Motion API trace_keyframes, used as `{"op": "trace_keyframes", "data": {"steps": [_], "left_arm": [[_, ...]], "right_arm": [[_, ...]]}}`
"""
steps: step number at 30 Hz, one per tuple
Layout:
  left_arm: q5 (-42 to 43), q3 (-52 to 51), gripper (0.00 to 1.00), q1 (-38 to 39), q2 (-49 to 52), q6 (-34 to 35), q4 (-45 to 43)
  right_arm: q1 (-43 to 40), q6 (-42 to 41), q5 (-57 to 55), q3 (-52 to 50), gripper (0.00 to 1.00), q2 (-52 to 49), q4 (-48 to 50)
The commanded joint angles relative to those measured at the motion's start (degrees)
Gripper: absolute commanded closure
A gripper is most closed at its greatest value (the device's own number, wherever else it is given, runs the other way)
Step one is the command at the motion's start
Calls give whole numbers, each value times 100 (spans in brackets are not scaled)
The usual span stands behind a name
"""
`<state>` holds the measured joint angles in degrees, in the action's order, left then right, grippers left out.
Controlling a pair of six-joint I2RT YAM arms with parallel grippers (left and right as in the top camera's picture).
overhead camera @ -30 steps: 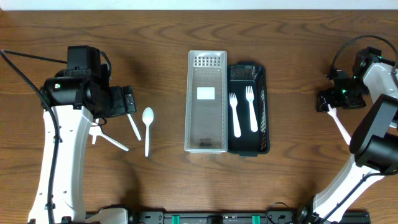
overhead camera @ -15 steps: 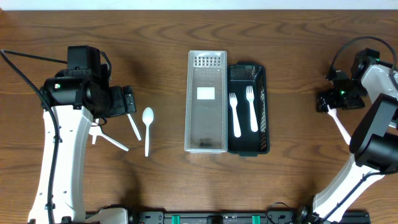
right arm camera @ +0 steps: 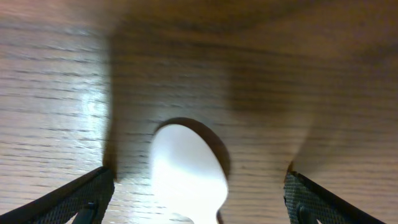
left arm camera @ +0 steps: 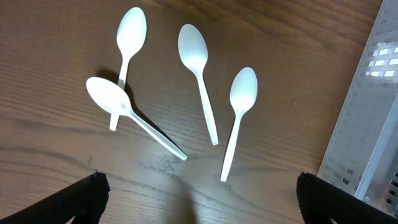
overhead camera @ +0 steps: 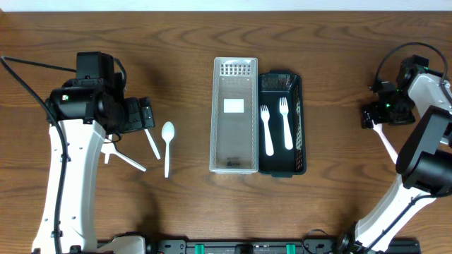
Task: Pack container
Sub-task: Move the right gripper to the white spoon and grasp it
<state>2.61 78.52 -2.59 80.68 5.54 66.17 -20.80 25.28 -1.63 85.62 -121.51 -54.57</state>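
Observation:
A clear plastic bin (overhead camera: 234,116) and a black bin (overhead camera: 299,120) stand side by side at the table's middle. Two white forks (overhead camera: 276,124) lie in the black bin. Several white spoons (left arm camera: 199,68) lie on the wood at the left; one (overhead camera: 167,144) shows whole from overhead. My left gripper (left arm camera: 196,205) hovers open above them, near the clear bin's left wall (left arm camera: 367,118). My right gripper (right arm camera: 199,199) is open, low over the table at the far right, its fingers straddling the bowl of a white spoon (right arm camera: 189,171), whose handle (overhead camera: 387,144) shows from overhead.
The clear bin holds only a white label (overhead camera: 234,106). The left arm (overhead camera: 78,141) covers part of the spoon pile. The table's right edge is close to the right arm (overhead camera: 424,134).

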Motion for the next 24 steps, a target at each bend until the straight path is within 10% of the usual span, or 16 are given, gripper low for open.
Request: {"op": "trace_keyframes", "data": {"steps": [1,24], "left_arm": [[-68,105,2,-24,2,-59,24],[-68,105,2,-24,2,-61,22]], "right_arm": [[48,-101,299,-33,9,-98,15],[35,-103,297,-544,20,-114,396]]}}
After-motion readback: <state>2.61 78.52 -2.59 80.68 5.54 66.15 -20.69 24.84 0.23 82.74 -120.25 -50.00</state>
